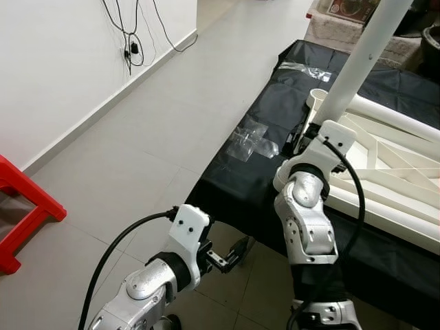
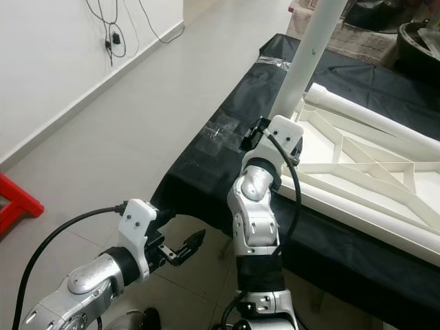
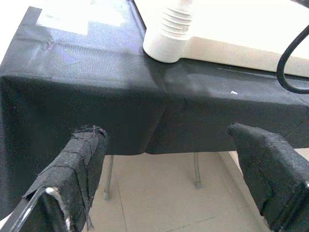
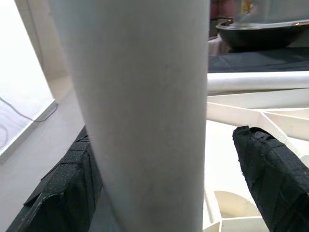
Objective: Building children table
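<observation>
An upturned white tabletop (image 1: 392, 172) with ribs lies on a black-covered table (image 1: 247, 185). A long white leg (image 1: 361, 55) rises tilted from its near corner; its threaded end (image 3: 176, 21) sits in the corner socket. My right gripper (image 4: 161, 133) is raised at the base of this leg (image 4: 145, 96). The leg stands between its fingers, and one finger (image 4: 270, 174) keeps a visible gap from it. My left gripper (image 1: 230, 258) hangs open below and in front of the table's edge, holding nothing. Another white leg (image 2: 371, 117) lies along the tabletop's far side.
Clear plastic wrapping (image 1: 251, 141) lies on the black cloth near the left edge. A red stool (image 1: 20, 206) stands at the far left on the tiled floor. Cables (image 1: 130, 41) hang on the white wall. A dark bowl (image 2: 419, 38) sits at the far right.
</observation>
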{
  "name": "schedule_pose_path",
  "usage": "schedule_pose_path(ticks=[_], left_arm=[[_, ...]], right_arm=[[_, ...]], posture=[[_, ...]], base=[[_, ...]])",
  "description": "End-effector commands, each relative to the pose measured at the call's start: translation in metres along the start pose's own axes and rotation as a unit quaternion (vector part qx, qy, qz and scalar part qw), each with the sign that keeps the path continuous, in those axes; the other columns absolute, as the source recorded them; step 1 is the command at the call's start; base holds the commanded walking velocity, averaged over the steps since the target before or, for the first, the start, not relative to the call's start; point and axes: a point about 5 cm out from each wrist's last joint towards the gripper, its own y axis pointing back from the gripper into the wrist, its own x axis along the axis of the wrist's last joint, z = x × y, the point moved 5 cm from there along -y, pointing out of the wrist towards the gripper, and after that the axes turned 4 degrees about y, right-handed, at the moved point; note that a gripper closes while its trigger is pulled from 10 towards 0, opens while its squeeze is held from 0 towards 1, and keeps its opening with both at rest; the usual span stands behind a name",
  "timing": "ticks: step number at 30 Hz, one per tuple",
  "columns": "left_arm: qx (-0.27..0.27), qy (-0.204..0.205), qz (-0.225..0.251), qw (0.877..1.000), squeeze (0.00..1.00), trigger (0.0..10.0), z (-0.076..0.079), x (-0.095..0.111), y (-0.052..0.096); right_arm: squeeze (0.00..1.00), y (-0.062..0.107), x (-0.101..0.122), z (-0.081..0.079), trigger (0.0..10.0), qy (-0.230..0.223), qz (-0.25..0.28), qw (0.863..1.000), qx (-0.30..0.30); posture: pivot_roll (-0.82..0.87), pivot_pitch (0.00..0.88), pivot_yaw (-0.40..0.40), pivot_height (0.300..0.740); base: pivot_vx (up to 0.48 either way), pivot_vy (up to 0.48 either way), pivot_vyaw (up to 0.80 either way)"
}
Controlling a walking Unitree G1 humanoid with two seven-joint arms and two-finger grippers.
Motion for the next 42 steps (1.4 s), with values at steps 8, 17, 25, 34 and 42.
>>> schedule_pose_path(ticks=[8,17,25,34,42], left_arm=[[-0.004,0.007,-0.009,1.0,0.0,10.0,0.002,-0.007,-0.002],[-0.004,0.009,-0.01,1.0,0.0,10.0,0.001,-0.007,-0.002],[-0.003,0.008,-0.009,1.0,0.0,10.0,0.0,-0.007,-0.003],[-0.003,0.009,-0.01,1.0,0.0,10.0,-0.002,-0.008,-0.003],[-0.001,0.007,-0.01,1.0,0.0,10.0,-0.004,-0.008,-0.004]], right_arm=[[0.0,0.015,-0.016,-0.01,10.0,-0.021,-0.041,0.999,0.026],[0.0,0.018,-0.016,-0.011,10.0,-0.013,-0.043,0.998,0.05],[0.0,0.017,-0.018,-0.008,10.0,-0.012,-0.047,0.998,0.049],[0.0,0.019,-0.021,-0.007,10.0,-0.009,-0.056,0.996,0.062],[0.0,0.024,-0.023,0.0,10.0,-0.001,-0.062,0.996,0.069]], posture=[[0.17,0.163,-0.072,0.74],[0.17,0.159,-0.071,0.74],[0.17,0.162,-0.071,0.74],[0.17,0.162,-0.068,0.74],[0.16,0.158,-0.064,0.74]], base=[[0.0,0.0,0.0],[0.0,0.0,0.0],[0.0,0.0,0.0],[0.0,0.0,0.0],[0.0,0.0,0.0]])
